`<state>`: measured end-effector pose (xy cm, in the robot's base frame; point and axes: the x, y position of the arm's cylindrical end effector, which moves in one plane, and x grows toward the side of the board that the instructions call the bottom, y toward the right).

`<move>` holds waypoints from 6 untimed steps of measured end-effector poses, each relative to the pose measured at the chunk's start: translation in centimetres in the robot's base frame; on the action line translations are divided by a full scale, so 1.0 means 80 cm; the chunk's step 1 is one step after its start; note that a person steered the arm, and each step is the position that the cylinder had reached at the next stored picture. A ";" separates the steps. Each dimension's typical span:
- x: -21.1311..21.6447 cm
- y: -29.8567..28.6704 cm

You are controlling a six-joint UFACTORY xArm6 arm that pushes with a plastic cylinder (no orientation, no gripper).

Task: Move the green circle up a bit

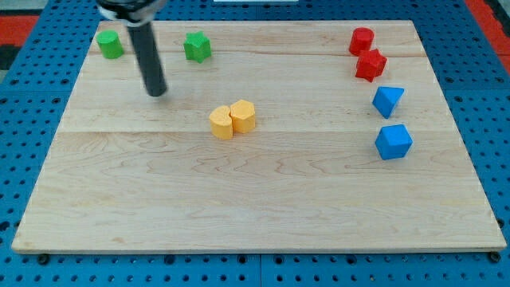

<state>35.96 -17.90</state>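
Note:
The green circle (111, 45) is a short green cylinder near the top left corner of the wooden board (255, 199). My tip (157, 92) rests on the board below and to the right of the green circle, a clear gap away from it. A green star-shaped block (197, 47) lies to the right of the rod, near the view's top.
Two yellow blocks (233, 119) sit touching each other near the board's middle. A red cylinder (361, 41) and a red star block (370, 64) lie at the top right. Two blue blocks (388, 100) (394, 142) lie below them. Blue pegboard surrounds the board.

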 end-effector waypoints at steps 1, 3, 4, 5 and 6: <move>-0.016 -0.067; -0.084 -0.093; -0.087 -0.109; -0.084 -0.145; -0.096 -0.156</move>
